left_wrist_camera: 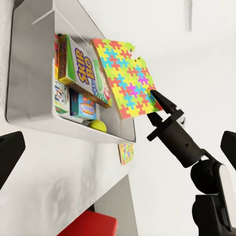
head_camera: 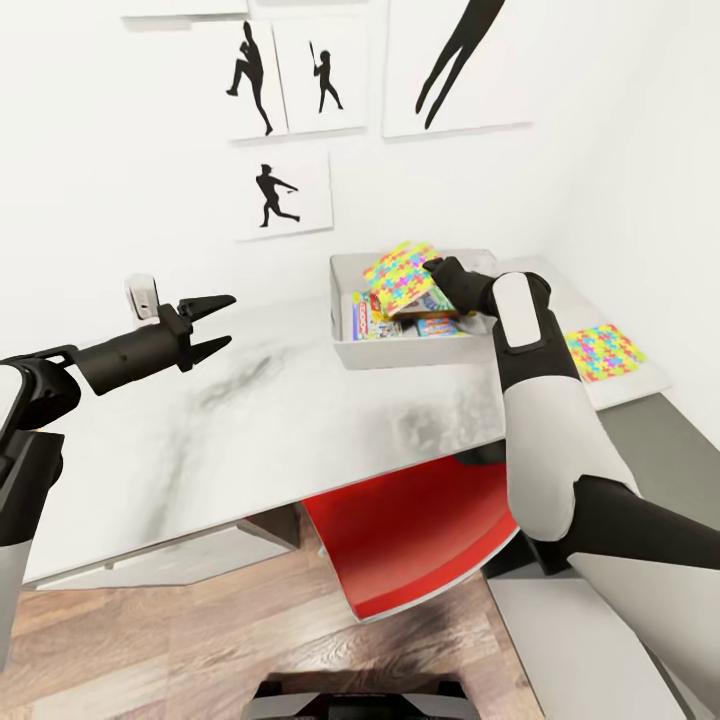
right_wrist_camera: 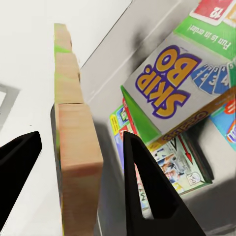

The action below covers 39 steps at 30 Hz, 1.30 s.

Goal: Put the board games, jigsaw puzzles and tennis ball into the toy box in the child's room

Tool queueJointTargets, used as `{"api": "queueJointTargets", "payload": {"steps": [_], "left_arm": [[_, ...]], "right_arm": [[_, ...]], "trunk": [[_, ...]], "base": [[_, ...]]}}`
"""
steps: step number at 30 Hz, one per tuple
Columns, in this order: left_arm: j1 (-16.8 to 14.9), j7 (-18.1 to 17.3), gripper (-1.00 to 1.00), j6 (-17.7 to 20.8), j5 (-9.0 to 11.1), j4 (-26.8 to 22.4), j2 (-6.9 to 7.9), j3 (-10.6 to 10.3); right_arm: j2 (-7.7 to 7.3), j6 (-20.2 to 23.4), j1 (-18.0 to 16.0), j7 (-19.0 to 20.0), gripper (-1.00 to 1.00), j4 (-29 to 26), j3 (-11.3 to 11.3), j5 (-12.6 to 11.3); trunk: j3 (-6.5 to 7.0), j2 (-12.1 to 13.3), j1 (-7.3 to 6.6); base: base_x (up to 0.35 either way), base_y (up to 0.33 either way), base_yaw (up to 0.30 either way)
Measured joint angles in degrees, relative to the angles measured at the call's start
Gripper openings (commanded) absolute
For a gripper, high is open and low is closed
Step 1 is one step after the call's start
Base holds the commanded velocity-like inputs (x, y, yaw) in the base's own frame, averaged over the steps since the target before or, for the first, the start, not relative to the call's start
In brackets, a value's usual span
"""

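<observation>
Currently right jaws pinch thin many-coloured jigsaw square by its edge, tilted over pale grey toy bin at centre frame; left jaws spread, idle, mid-left over light grey bench.

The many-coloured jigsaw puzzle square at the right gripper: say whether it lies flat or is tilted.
Tilted. The many-coloured jigsaw puzzle square stands on a slant over the pale grey toy box, held at one edge by the right gripper.

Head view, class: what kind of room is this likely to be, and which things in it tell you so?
Probably a child's bedroom or playroom: baseball-player silhouette pictures hang on the wall, and a grey toy box on the desk holds a SKIP-BO game and a bright jigsaw puzzle.
</observation>
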Motion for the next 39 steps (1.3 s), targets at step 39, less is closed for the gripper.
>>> {"api": "queueJointTargets", "payload": {"steps": [39], "left_arm": [[-1.7, 0.3, 1.0, 0.6, 0.1, 0.0, -0.45, -1.4]], "right_arm": [[0.01, -12.5, -3.1, -9.3, -1.0, 5.0, 0.2, -4.2]], "trunk": [[-1.05, 0.0, 0.0]], "base": [[0.0, 0.0, 0.0]]}}
